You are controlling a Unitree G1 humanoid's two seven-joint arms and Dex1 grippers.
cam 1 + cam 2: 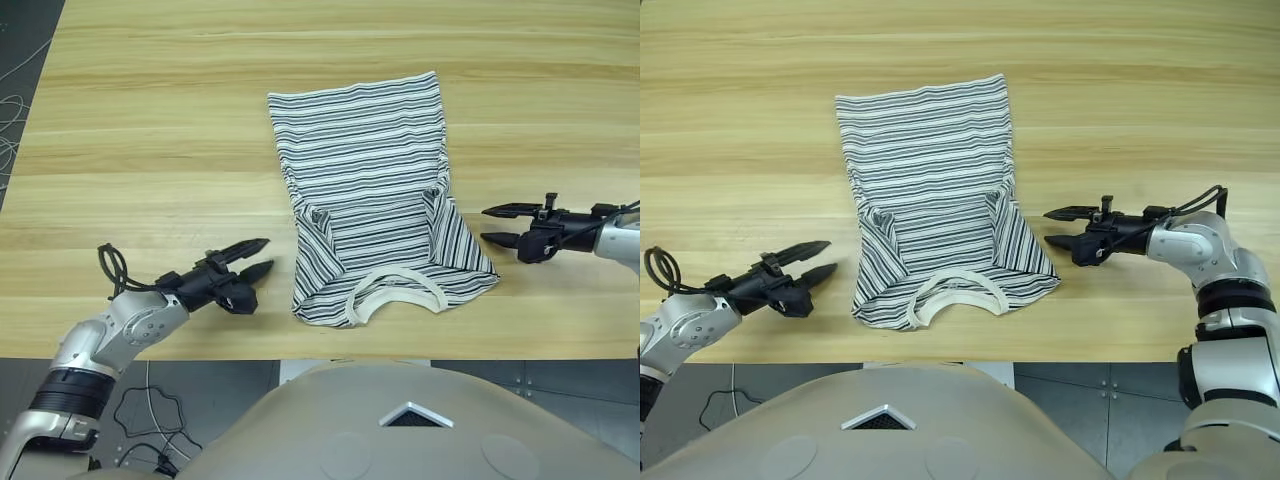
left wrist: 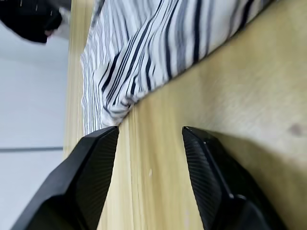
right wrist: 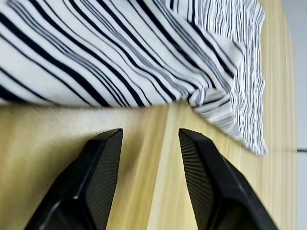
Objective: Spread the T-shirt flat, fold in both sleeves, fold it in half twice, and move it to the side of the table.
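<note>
Right now the T-shirt [image 1: 375,190], striped black & white, lies flat at approx. the ctr of the wooden worktop [image 1: 150,150]. Its hem points to the far edge and its white collar [image 1: 395,292] sits close to the near edge. Both sleeves are folded in over the body, so the outline is a narrow strip that widens toward the collar end.

The left gripper [image 1: 262,256] is low over the worktop near the near edge, left of the shirt. Its fingers are apart w/ nothing btwn them, tips aimed at the shirt's near-left corner, near the cloth but not touching.

The right gripper [image 1: 490,225] is on the shirt's right side, level w/ the folded sleeve. Its fingers are also spread w/ nothing btwn them, tips just beside the cloth edge, no contact.
</note>
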